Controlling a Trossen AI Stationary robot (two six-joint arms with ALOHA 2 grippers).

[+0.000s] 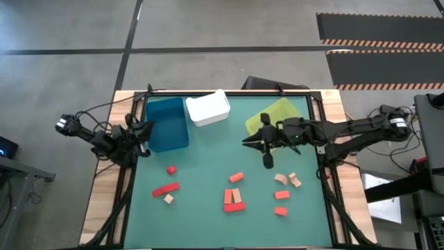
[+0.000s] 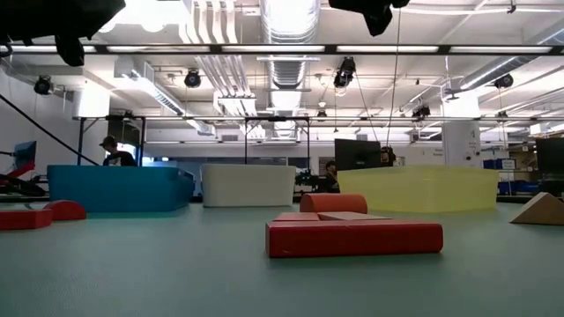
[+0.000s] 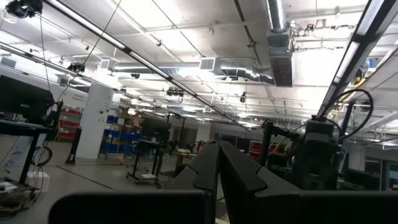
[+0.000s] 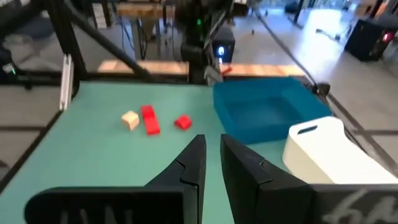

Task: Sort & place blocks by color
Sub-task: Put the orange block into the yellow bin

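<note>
Left gripper (image 1: 143, 132) nearly closed and empty just left of the blue bin (image 1: 167, 123), white bin (image 1: 208, 108) to its right, blocks (image 1: 234, 199) scattered on the table (image 1: 208, 167) below the blue bin, right gripper (image 1: 254, 142) nearly closed, empty, well right of it.

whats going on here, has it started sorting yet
Not yet, it seems. The small red, orange and tan wooden blocks lie scattered on the green table, none visibly in the blue, white or yellow-green plastic bin. The right gripper hovers empty above the table; the left gripper waits by the blue bin.
</note>
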